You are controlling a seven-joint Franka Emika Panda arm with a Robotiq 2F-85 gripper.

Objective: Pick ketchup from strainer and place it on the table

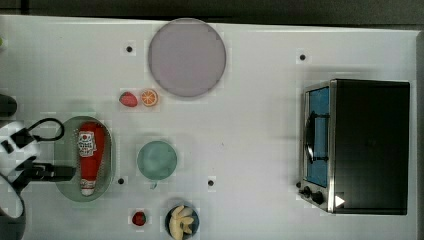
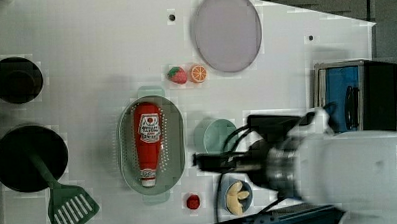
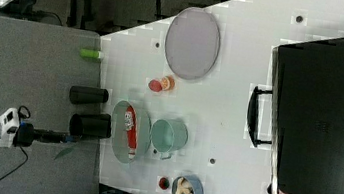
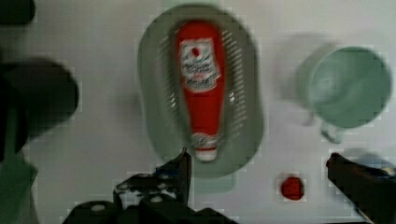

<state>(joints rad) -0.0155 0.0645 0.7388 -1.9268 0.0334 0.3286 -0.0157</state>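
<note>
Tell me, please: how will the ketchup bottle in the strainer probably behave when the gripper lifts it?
The ketchup lies flat in the strainer, so tipping seems unlikely. Its rounded, tapering body could roll or slip between the pads; its smooth surface looks slippery. Being a small plastic squeeze bottle, it is probably light and may give slightly under the open gripper.

- The ketchup [image 4: 201,88] lies lengthwise inside the strainer [image 4: 243,140] on the table [image 4: 107,126].
- The gripper [image 4: 259,172], fingers [image 4: 180,170] spread wide, hovers by the bottle's cap.
- A cup [image 4: 348,86] and strawberry [image 4: 293,187] sit nearby.
</note>
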